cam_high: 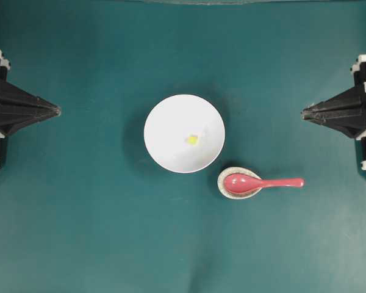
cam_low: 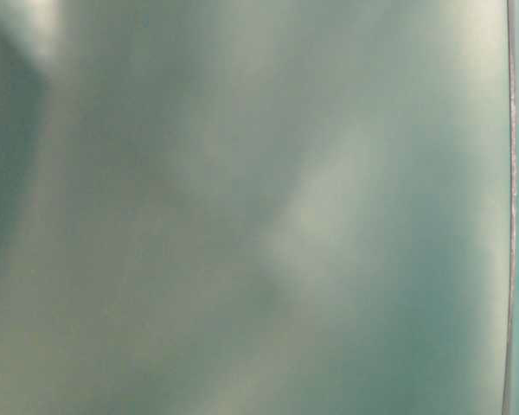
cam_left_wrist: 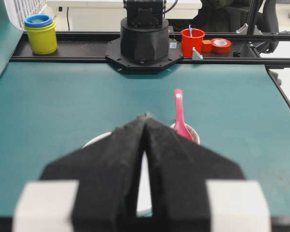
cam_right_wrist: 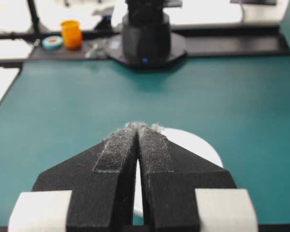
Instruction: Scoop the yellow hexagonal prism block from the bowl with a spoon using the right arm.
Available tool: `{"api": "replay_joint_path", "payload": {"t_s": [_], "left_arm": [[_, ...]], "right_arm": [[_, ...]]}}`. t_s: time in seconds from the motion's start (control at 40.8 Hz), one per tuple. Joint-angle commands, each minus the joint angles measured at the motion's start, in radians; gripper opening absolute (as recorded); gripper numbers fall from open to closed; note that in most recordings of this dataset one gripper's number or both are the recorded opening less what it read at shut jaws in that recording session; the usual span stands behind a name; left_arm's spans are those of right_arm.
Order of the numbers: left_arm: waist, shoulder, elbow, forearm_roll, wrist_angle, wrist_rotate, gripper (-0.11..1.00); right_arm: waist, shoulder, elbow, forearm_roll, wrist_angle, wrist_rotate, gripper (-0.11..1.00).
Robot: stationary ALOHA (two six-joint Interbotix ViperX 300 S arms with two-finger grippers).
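Here, both arms are sitting at the far edges of the green table [cam_high: 79, 232], well apart from everything in the middle. The left gripper [cam_high: 56, 111] is pointing inward from the left edge with its two black fingers pressed together, holding nothing. The right gripper [cam_high: 305, 113] is mirroring it from the right edge, its fingers likewise closed tip to tip and empty.

The white bowl [cam_high: 171, 116] is standing near the centre of the table, and the small yellow block [cam_high: 193, 140] is lying inside it, slightly right of the middle. Just beside the bowl, at its lower right, a speckled spoon rest [cam_high: 238, 194] is carrying the pinkish-red spoon [cam_high: 262, 182], whose scoop is lying in the rest while the handle is pointing toward the right side.

The table-level view is giving only a blurred green surface.
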Motion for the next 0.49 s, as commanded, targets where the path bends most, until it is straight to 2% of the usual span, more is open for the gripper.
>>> {"api": "replay_joint_path", "payload": {"t_s": [0.0,0.098,0.221,0.294,0.368,0.466], "left_arm": [[0.0,0.005,-0.028,0.003,-0.005,0.002,0.0],[0.0,0.003,-0.028,0.002,-0.005,0.002,0.0],[-0.002,0.005,-0.028,0.003,-0.005,0.003,0.0],[-0.002,0.005,-0.028,0.003,-0.003,0.003,0.0],[0.0,0.005,-0.028,0.005,0.002,0.003,0.0],[0.0,0.005,-0.028,0.006,0.006,0.003,0.0]], "right_arm": [[-0.002,0.008,-0.025,0.014,-0.008,0.003,0.0],[-0.003,0.008,-0.025,0.021,-0.008,0.002,0.08],[-0.002,0.012,-0.023,0.026,-0.005,0.002,0.31],[-0.002,0.025,-0.02,0.028,-0.003,0.003,0.41],[-0.002,0.04,-0.018,0.028,-0.008,0.003,0.46],[-0.002,0.064,-0.014,0.035,-0.008,0.003,0.45]]}}
